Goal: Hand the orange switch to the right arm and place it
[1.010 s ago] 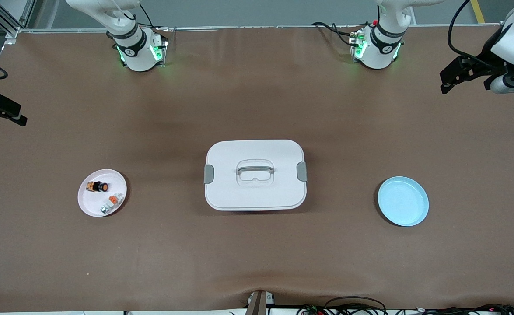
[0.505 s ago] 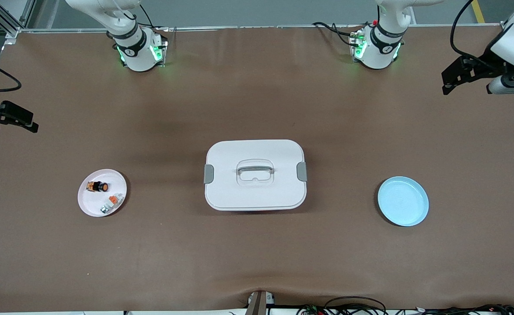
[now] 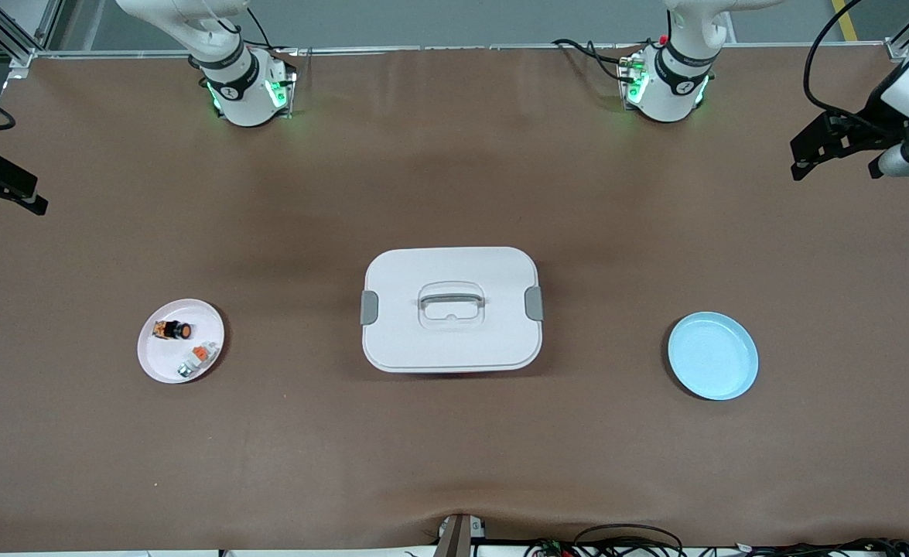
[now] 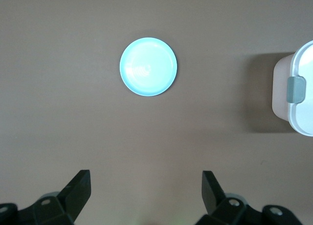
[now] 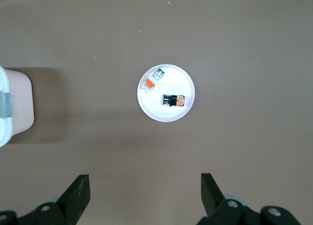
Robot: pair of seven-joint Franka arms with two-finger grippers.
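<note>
Both grippers have shifted since the earlier frame; nothing on the table has moved. Right gripper (image 3: 1, 186) is hovering over its table end, jaws wide open, empty. Orange switch (image 3: 172, 330) is lying on the white plate (image 3: 206, 316), toward the right arm's end from the lidded white box (image 3: 451, 309). Blue plate (image 3: 713, 356) is sitting toward the left arm's end from the box. Left gripper (image 3: 837, 147) is hovering there, open, empty.

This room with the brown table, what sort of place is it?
Probably a robotics lab or test bench. Two robot arms are bolted at the table's edge, cables trail along it, and only a few props lie out: a white lidded box, a blue plate and a white plate holding small parts.
</note>
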